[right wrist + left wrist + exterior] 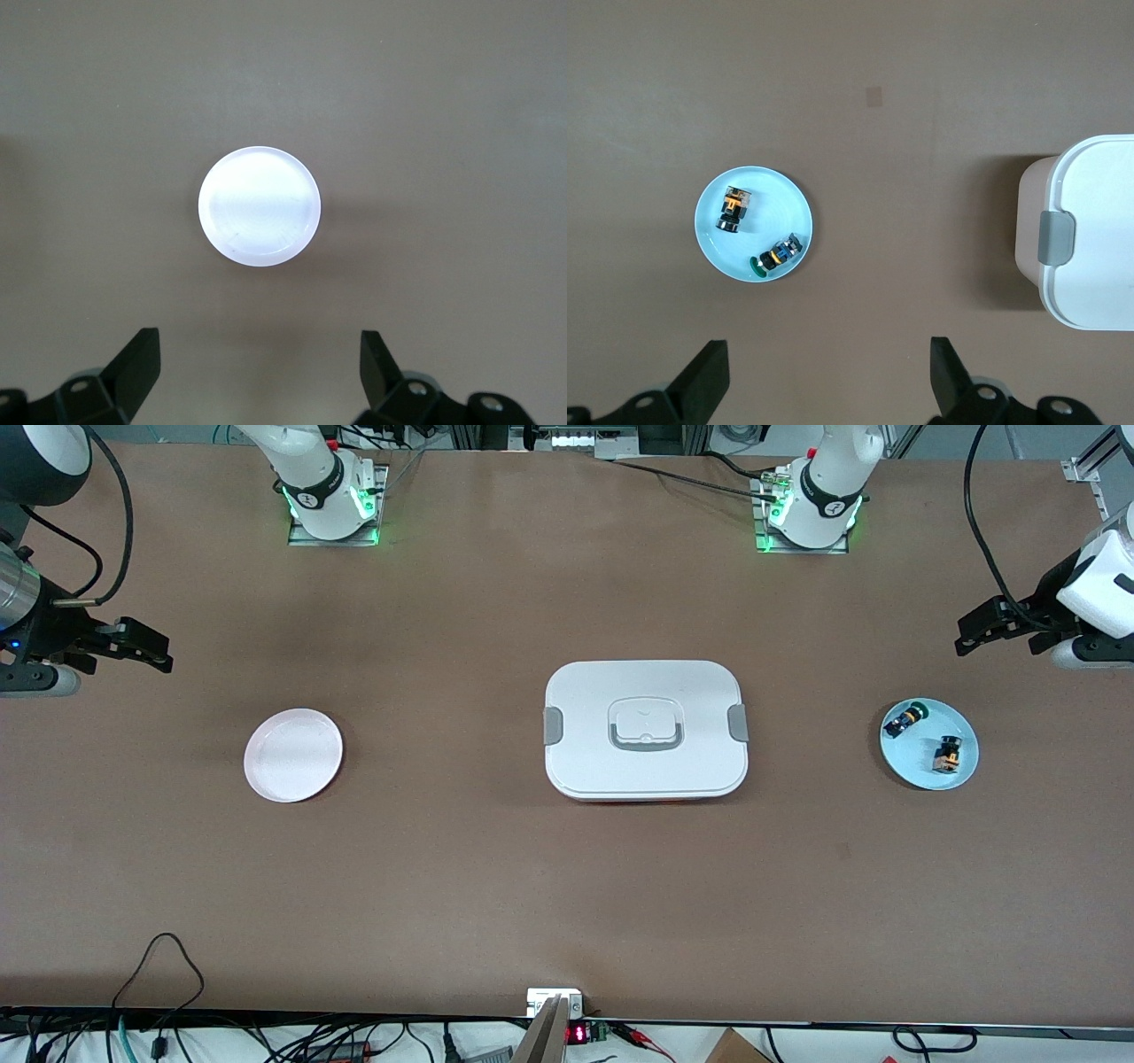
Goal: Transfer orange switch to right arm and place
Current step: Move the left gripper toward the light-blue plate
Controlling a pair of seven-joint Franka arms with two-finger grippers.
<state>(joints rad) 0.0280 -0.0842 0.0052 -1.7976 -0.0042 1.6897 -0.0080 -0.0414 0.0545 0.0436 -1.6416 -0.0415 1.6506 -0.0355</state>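
The orange switch (pixel 948 755) (pixel 733 210), a tiny black part with an orange band, lies on a light blue plate (pixel 920 769) (pixel 769 197) at the left arm's end of the table. Beside it on that plate lies a black part with a green cap (pixel 905 719) (pixel 776 257). My left gripper (pixel 974 636) (pixel 828 347) hangs open and empty over bare table next to the blue plate. My right gripper (pixel 151 646) (pixel 260 335) hangs open and empty over the table at the right arm's end, next to a white plate (pixel 293 755) (pixel 259 205).
A white lidded box (pixel 645 729) (pixel 1090 230) with grey clips and a handle sits mid-table between the two plates. Cables and a small device lie along the table's edge nearest the front camera.
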